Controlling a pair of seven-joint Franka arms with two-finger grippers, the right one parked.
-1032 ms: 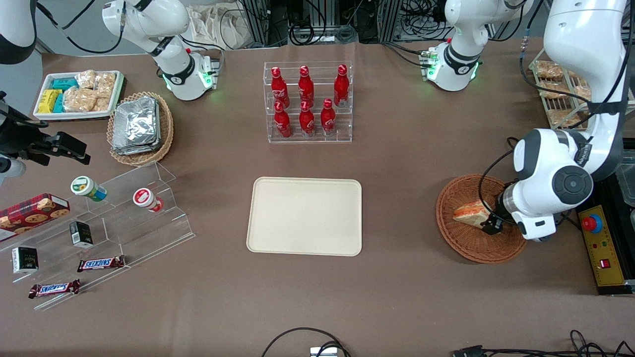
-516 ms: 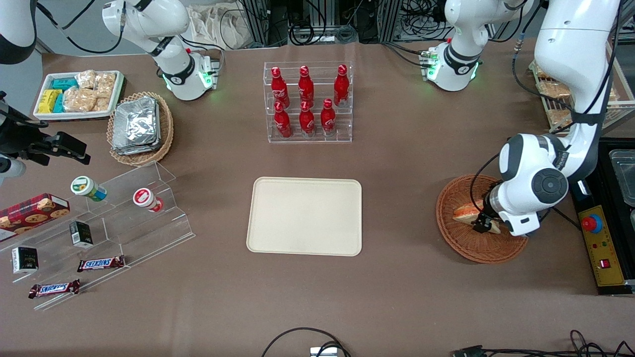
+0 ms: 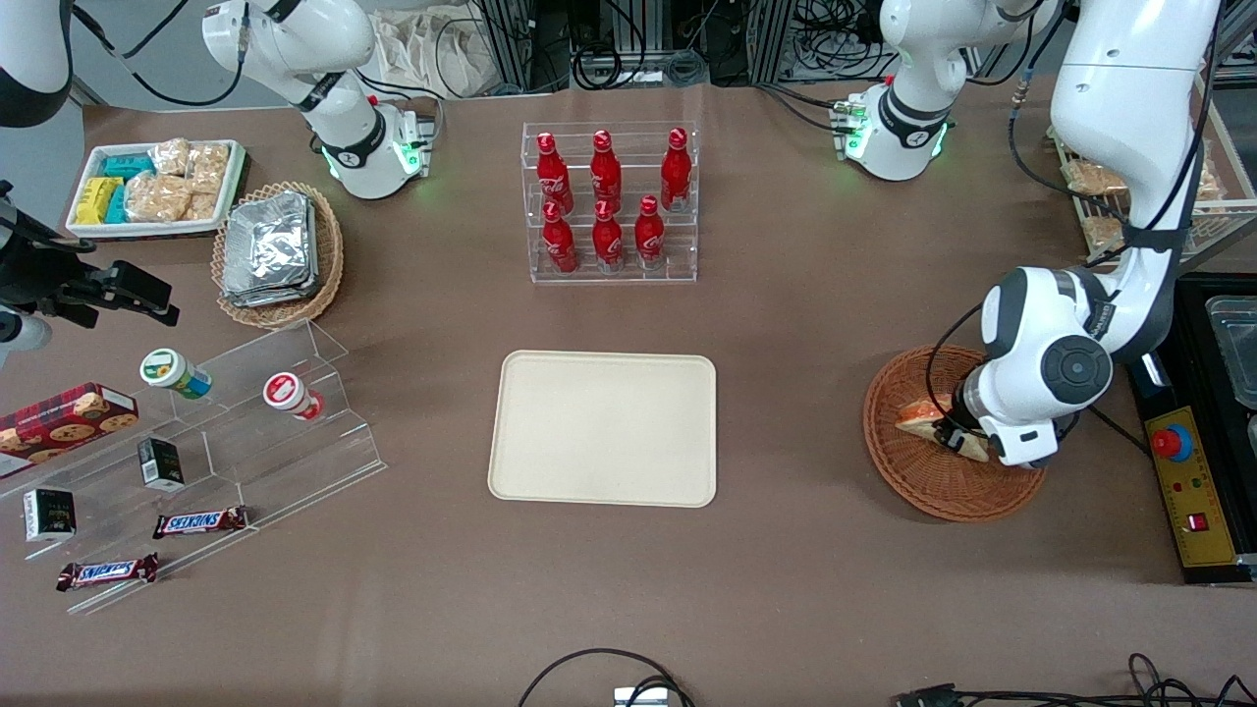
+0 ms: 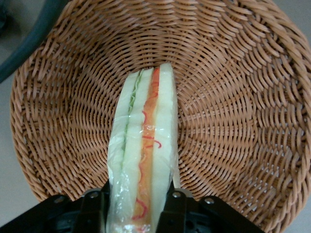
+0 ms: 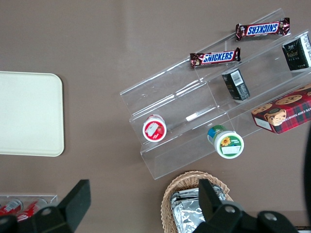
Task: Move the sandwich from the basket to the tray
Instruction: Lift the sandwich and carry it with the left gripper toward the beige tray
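One sandwich [image 4: 143, 160] lies in one basket [image 4: 228, 111], clamped between the end effector [image 4: 136, 204] fingers; one tray [image 3: 603, 428] sits apart.

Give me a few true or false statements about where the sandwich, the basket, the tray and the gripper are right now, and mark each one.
1. The sandwich lies in the basket. True.
2. The gripper has its jaws on either side of the sandwich. True; the wrist view shows a jaw pressed against each face of the wedge.
3. The tray already holds a sandwich. False; nothing lies on it.
4. The basket sits on the tray. False; it rests on the table toward the working arm's end, apart from the tray.
5. The sandwich is wrapped in foil. False; its wrap is clear, showing the filling.
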